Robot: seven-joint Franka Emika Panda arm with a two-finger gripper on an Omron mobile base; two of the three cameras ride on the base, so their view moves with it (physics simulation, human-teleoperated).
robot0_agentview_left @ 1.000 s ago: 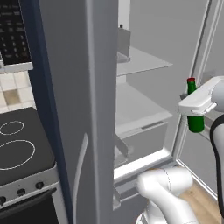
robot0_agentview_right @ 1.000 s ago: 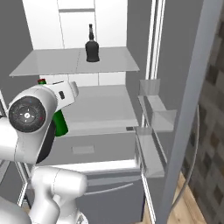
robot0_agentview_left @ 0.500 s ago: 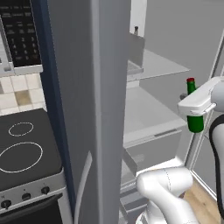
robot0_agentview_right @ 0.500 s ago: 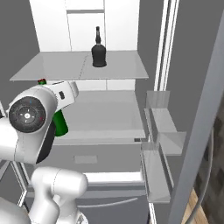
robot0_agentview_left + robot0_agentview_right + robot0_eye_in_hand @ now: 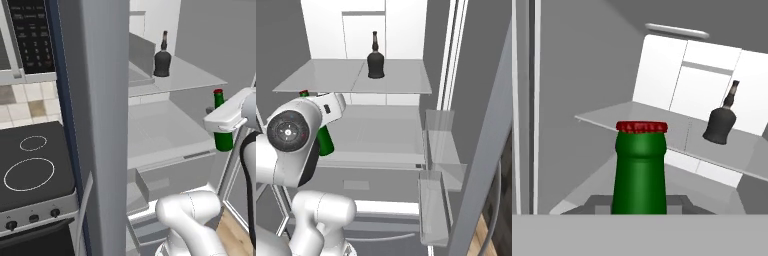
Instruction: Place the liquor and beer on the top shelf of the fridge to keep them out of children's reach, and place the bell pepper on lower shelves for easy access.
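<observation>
My gripper [image 5: 224, 121] is shut on the beer [image 5: 223, 138], a slim green bottle with a red cap, and holds it upright at the fridge's [image 5: 406, 30] open front, beside the left end of a lower shelf [image 5: 376, 135]. The beer [image 5: 640, 170] stands close in the hand view, its cap just below the level of the top shelf [image 5: 637, 117]. The liquor [image 5: 376, 62], a squat black bottle, stands upright near the middle of the top shelf [image 5: 331, 77]. It also appears as the liquor [image 5: 161, 57] in the left base view. The bell pepper is out of view.
A black stove [image 5: 30, 165] and a microwave [image 5: 30, 35] sit left of the fridge's open grey left door [image 5: 100, 100]. Translucent door bins [image 5: 441, 145] line the open door on the right. A drawer [image 5: 170, 175] lies under the lower shelf [image 5: 155, 135].
Both base views have shifted as the base drove, so the fridge interior and the liquor now face the cameras more squarely. The beer stays in my shut gripper.
</observation>
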